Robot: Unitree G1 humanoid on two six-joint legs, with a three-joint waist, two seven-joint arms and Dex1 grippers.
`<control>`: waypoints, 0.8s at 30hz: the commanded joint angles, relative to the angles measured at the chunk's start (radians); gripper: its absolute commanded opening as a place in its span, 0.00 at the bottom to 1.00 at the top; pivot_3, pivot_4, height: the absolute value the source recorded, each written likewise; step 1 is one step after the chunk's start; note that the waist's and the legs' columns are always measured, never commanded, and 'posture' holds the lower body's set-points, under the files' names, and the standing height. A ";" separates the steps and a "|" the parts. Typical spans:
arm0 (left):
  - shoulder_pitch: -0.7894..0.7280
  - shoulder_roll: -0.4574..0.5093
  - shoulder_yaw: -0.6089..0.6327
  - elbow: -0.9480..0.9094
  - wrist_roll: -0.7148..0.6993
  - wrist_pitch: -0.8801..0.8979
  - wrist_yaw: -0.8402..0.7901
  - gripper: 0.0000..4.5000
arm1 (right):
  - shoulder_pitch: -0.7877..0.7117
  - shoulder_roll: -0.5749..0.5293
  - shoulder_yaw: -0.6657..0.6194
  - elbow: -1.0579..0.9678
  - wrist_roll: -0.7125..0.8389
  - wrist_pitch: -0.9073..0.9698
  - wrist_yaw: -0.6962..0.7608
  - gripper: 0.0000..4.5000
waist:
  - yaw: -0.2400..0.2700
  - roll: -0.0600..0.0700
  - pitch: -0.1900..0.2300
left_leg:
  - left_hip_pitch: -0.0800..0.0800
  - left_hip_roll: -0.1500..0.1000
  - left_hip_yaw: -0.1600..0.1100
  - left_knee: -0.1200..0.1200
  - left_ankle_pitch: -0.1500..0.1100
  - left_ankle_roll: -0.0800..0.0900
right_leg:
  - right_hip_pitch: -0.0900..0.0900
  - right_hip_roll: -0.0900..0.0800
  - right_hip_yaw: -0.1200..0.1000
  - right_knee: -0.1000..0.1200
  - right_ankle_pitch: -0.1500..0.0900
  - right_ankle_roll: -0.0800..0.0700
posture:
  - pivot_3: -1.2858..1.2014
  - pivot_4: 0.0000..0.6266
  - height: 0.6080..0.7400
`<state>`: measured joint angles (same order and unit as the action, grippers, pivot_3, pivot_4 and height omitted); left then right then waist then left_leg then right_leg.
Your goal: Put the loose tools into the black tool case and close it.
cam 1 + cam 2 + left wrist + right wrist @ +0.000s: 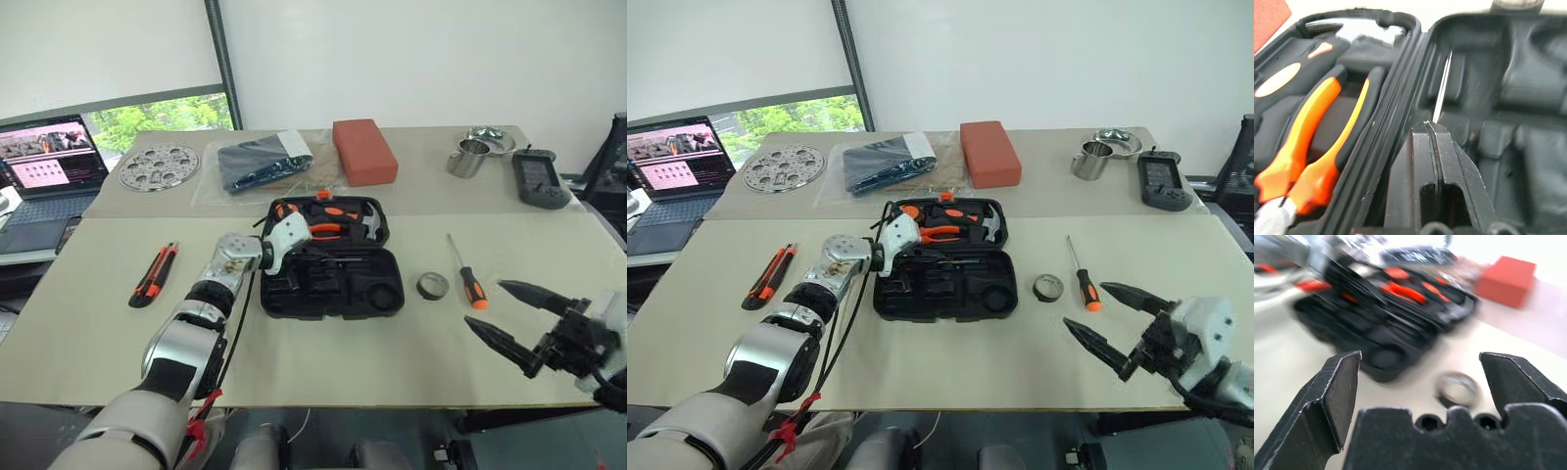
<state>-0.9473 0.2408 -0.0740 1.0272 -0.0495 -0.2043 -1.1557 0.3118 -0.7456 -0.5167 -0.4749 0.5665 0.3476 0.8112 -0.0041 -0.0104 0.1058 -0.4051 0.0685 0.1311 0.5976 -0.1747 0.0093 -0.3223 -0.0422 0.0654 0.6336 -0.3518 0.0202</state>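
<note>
A beige table holds an open black tool case (333, 259) lying flat near the middle, its far half holding orange-handled pliers (328, 222) and a hammer (364, 225), its near half mostly bare moulded recesses. No brand name or label can be read anywhere; the laptop (49, 162) at the far left shows a pink screen whose writing is too small to make out. Loose on the table are one orange-and-black utility knife (154, 275) well to the left of the case, one small dark tape roll (432, 286) just right of the case, and one screwdriver (465, 273) with an orange-and-black handle beside the roll. The left gripper (1432, 132) reaches over the near half of the case, its fingers pressed together, a thin metal shaft (1442, 85) lying in the case just beyond their tips; whether they pinch it cannot be told. The right gripper (514, 315) hovers above the near right of the table, its two black fingers spread wide and holding nothing. At the back lie one round perforated metal plate (159, 166), one dark bundle in a clear bag (263, 162), one red-orange block (363, 151), one metal cup (468, 157), one metal bowl (493, 139) and one dark handheld device (540, 178).
</note>
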 commanded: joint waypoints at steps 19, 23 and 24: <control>0.330 0.526 0.115 -1.082 -0.475 0.742 -0.292 1.00 | -0.560 -0.076 0.362 0.544 -0.214 0.413 -0.181 0.83 | -0.002 0.009 -0.003 | 0.001 0.000 0.001 0.000 0.002 -0.003 | 0.002 0.001 0.002 -0.002 -0.001 -0.001 | 0.52 0.24 1.00; 0.352 0.535 0.114 -1.120 -0.489 0.748 -0.270 1.00 | -0.563 -0.092 0.356 0.563 -0.231 0.396 -0.168 0.57 | -0.003 0.009 -0.003 | 0.001 0.000 0.001 0.000 0.002 -0.002 | 0.002 0.001 0.003 -0.002 -0.001 -0.001 | 0.52 0.24 1.00; 0.358 0.536 0.115 -1.126 -0.491 0.748 -0.267 1.00 | -0.562 -0.093 0.352 0.563 -0.234 0.391 -0.167 0.47 | -0.005 0.009 -0.003 | 0.001 0.000 0.001 0.000 0.002 -0.002 | 0.002 0.001 0.003 -0.002 -0.001 -0.001 | 0.52 0.24 1.00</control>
<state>-0.5957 0.7620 0.0221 -0.0626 -0.5171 0.5436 -1.4323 -0.2407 -0.8179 -0.1474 0.0922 0.3440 0.7531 0.6365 -0.0088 -0.0016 0.1027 -0.4037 0.0688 0.1321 0.5976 -0.1732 0.0068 -0.3199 -0.0413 0.0683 0.6317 -0.3530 0.0195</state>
